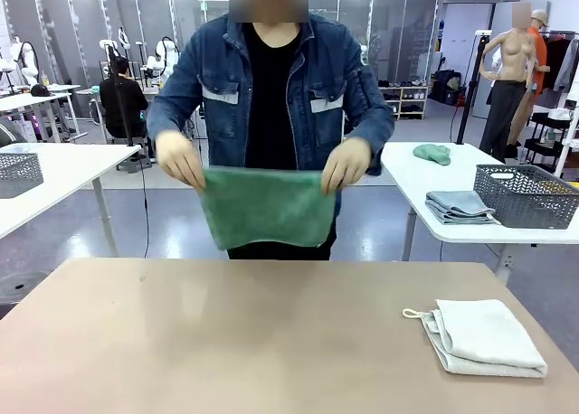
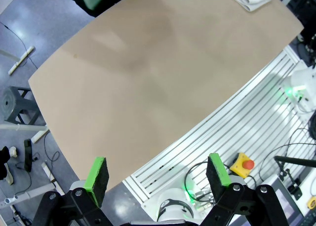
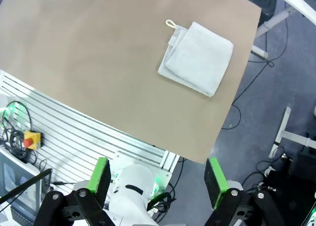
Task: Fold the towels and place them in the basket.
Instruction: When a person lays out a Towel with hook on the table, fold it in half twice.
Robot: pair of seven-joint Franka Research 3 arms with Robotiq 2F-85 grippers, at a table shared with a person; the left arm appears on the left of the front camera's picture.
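Green towel and off-white towel look terry cloth; table matt, perhaps laminate.

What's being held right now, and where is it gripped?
The person's two hands hold the green towel by its upper corners. The left gripper and right gripper hold nothing.

Mint green towel hanging flat, held up by its top corners, off-white looped towel folded on desk, ahead of right tool

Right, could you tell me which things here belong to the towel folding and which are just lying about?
Job: mint green towel, held up by the person; folded off-white towel on the table.
Lying about: grey-blue folded cloths; crumpled green cloth; grey mesh basket, far left.
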